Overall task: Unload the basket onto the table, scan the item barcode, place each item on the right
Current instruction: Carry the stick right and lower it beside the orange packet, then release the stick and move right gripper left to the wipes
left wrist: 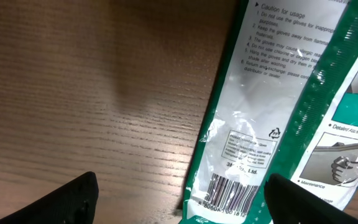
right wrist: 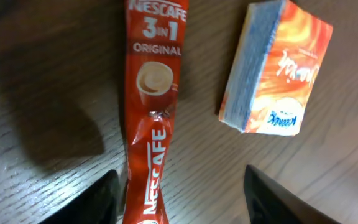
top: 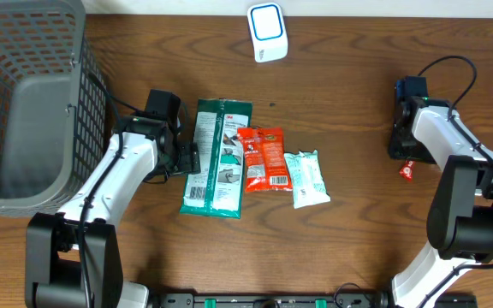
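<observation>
A green and white 3M glove pack point(top: 216, 158) lies flat mid-table, its printed barcode point(left wrist: 225, 196) facing up. My left gripper point(top: 191, 160) hangs low over the pack's left edge. It is open point(left wrist: 179, 210), and the barcode corner sits between its fingers, nearer the right finger point(left wrist: 303, 204). The white and blue scanner point(top: 268, 32) stands at the table's far edge. My right gripper point(top: 400, 147) is open point(right wrist: 179, 202) at the far right. It stands over a red Nescafe stick point(right wrist: 154, 124) that lies on the wood close to its left finger point(right wrist: 86, 204).
A red snack packet point(top: 262, 158) and a white-green wipes pack point(top: 306, 178) lie right of the glove pack. A grey mesh basket point(top: 24, 94) fills the left side. A small orange tissue packet point(right wrist: 275, 68) lies beside the Nescafe stick point(top: 406, 171).
</observation>
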Robot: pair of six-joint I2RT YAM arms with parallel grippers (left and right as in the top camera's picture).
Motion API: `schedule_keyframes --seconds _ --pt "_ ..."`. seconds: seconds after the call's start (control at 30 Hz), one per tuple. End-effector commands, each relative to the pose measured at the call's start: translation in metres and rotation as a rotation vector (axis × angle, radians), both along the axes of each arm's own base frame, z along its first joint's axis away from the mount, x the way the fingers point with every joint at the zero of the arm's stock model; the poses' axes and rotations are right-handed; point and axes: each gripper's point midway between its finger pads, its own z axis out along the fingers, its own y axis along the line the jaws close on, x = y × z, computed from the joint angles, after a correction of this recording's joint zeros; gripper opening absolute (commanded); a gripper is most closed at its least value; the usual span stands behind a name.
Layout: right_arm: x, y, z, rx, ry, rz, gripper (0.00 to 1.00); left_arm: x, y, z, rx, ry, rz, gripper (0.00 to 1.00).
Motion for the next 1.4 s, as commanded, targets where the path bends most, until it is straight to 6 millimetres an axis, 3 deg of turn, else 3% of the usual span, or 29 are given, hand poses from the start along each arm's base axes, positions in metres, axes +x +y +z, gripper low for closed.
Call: schedule_keyframes --seconds 0.0,0.1,0.17,0.2,0.27,0.33,0.43,0.73,1.07,1.2,1.37 --pt "0.000 0.002 0.001 0.010 -0.004 0.011 0.62 0.001 0.001 0.001 0.007 -0.004 0.004 0.86" --pt "0.007 0.020 -0.007 0.127 -0.033 0.022 0.61 0.001 0.001 0.001 0.007 -0.004 0.004 0.86" --pt "0.013 0.035 -0.012 0.216 -0.055 0.037 0.48 0.001 0.001 0.001 0.008 -0.004 0.004 0.87" --pt "0.016 0.042 -0.013 0.260 -0.068 0.047 0.32 0.001 0.001 0.001 0.007 -0.004 0.004 0.86" --pt "0.020 0.049 -0.014 0.300 -0.083 0.053 0.16 0.001 0.001 0.001 0.007 -0.004 0.004 0.86" --pt "0.021 0.052 -0.015 0.316 -0.089 0.055 0.07 0.001 0.001 0.001 0.007 -0.004 0.004 0.87" --pt "0.020 0.052 -0.015 0.316 -0.086 0.055 0.01 0.001 0.001 0.001 0.008 -0.004 0.004 0.86" --pt "0.006 0.027 -0.032 0.229 -0.081 0.015 0.01 0.001 0.001 0.001 0.007 -0.004 0.004 0.86" --pt "-0.015 -0.029 -0.041 0.198 -0.112 -0.140 0.02 0.001 0.001 0.001 0.008 -0.004 0.004 0.86" --pt "-0.010 -0.024 -0.043 0.271 -0.142 -0.134 0.05 0.001 0.001 0.001 0.008 -0.004 0.004 0.86" --pt "0.004 0.006 -0.038 0.414 -0.155 -0.046 0.09 0.001 0.001 0.001 0.007 -0.004 0.004 0.87"
